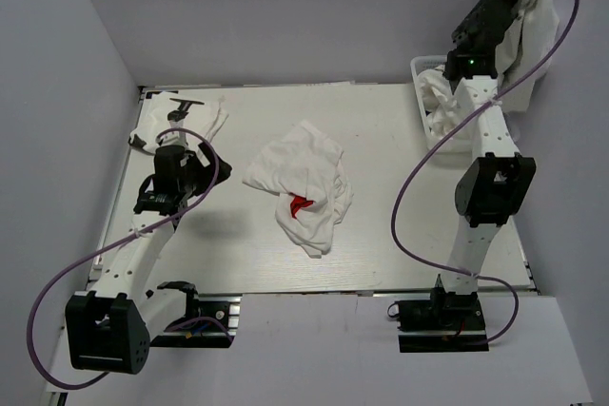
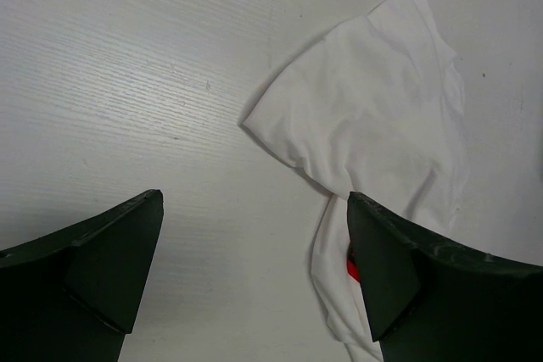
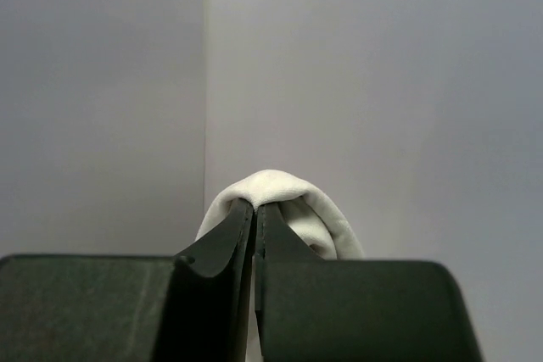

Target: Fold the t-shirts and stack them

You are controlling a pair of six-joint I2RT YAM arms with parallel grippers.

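Fingers (image 3: 216,252) of my right gripper (image 3: 255,214) pinch only a thin fold of soft white cloth t-shirt (image 3: 293,188), so it may slip; left gripper (image 2: 254,209) gapes empty

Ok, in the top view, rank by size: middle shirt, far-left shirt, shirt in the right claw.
1. Middle shirt.
2-3. Far-left shirt and held shirt: unsure, both partly hidden, the latter raised nearer the camera.

No text, label, brand or number is legible on anything here
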